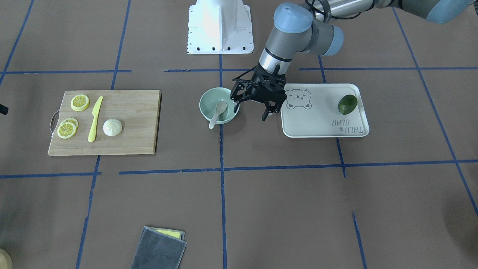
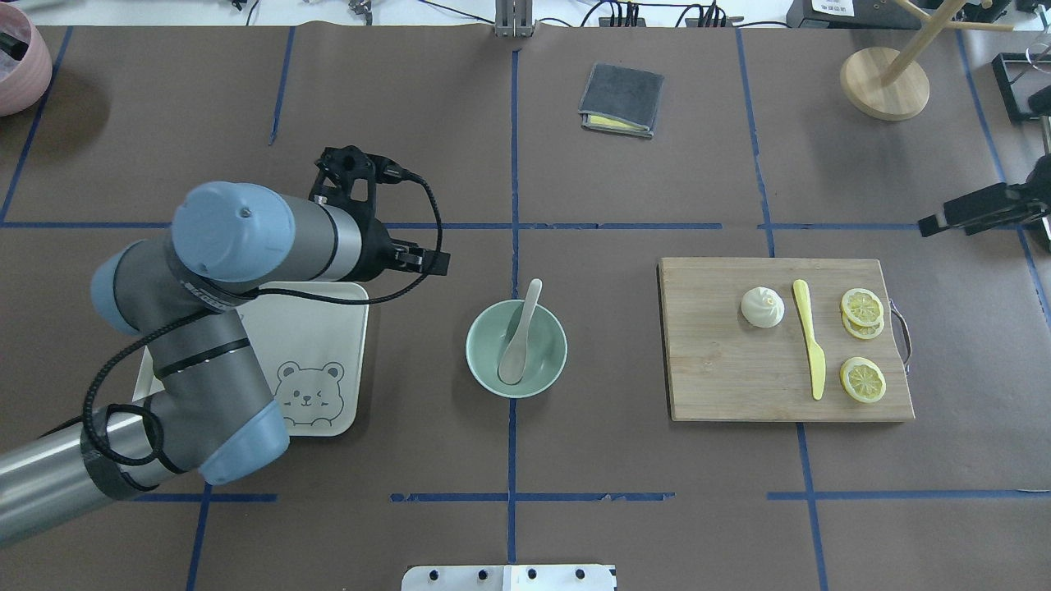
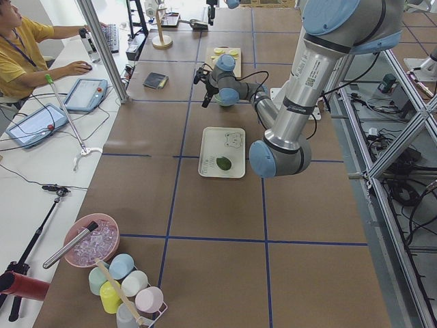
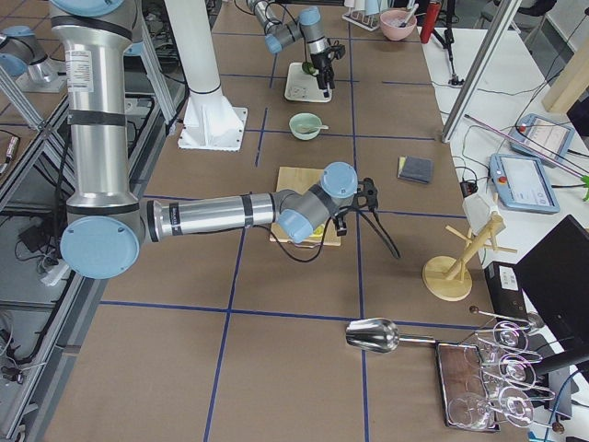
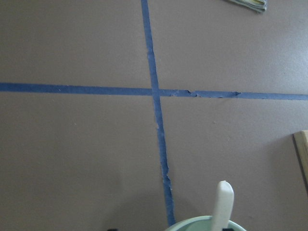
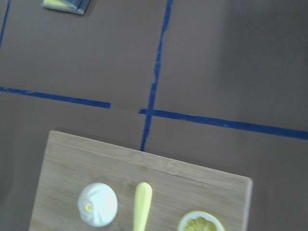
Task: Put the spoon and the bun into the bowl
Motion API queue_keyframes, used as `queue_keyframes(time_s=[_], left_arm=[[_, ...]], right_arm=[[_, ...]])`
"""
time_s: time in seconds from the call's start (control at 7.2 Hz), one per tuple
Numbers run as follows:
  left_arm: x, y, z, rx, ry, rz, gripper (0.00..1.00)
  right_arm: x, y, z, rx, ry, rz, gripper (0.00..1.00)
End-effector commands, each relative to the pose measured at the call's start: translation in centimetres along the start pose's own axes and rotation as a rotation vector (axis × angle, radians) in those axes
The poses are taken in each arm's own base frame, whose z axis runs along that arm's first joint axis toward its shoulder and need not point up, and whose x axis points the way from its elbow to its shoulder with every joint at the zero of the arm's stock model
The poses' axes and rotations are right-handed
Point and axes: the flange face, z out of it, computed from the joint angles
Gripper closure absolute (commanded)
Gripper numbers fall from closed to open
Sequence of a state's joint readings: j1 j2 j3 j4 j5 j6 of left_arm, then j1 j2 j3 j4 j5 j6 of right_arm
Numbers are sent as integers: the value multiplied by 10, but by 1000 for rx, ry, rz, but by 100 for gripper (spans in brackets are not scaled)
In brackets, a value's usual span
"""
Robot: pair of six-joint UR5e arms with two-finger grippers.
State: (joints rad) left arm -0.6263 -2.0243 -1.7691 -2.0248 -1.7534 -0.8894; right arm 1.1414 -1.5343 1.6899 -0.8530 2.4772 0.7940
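Note:
The pale spoon (image 1: 217, 114) lies in the mint-green bowl (image 1: 205, 102), its handle leaning over the rim; both also show from overhead, the spoon (image 2: 520, 332) inside the bowl (image 2: 548, 355). The white bun (image 1: 112, 127) sits on the wooden cutting board (image 1: 112, 147), next to the yellow knife (image 1: 95, 118). My left gripper (image 1: 251, 111) is open and empty, just beside the bowl, between it and the white tray (image 1: 321, 130). My right gripper (image 2: 977, 209) hangs beyond the board's outer end, and it is open. The right wrist view looks down on the bun (image 6: 97, 204).
Lemon slices (image 1: 80, 102) lie on the board. An avocado (image 1: 347, 104) rests on the tray. A folded grey cloth (image 2: 621, 98) lies at the far side of the table, a wooden stand (image 2: 885, 82) at the far right, a pink bowl (image 2: 16, 66) at the far left.

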Motion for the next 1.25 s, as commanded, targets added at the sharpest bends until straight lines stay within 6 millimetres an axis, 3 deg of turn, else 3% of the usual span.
queue_keyframes(time_s=[0.0, 0.14, 0.28, 0.42, 1.11], left_arm=[[-68, 2, -21, -23, -36, 99, 1], [-66, 2, -21, -23, -35, 100, 1], [-64, 2, -19, -24, -34, 94, 0], [-63, 2, -20, -21, -33, 90, 0], [-65, 4, -14, -28, -39, 88, 0]], right_arm=[[-90, 19, 87, 24, 10, 37, 0], [-105, 26, 115, -7, 61, 44, 0], [-113, 28, 131, -17, 112, 55, 0], [-118, 43, 158, -27, 172, 44, 0], [-113, 49, 165, -49, 248, 62, 8]])
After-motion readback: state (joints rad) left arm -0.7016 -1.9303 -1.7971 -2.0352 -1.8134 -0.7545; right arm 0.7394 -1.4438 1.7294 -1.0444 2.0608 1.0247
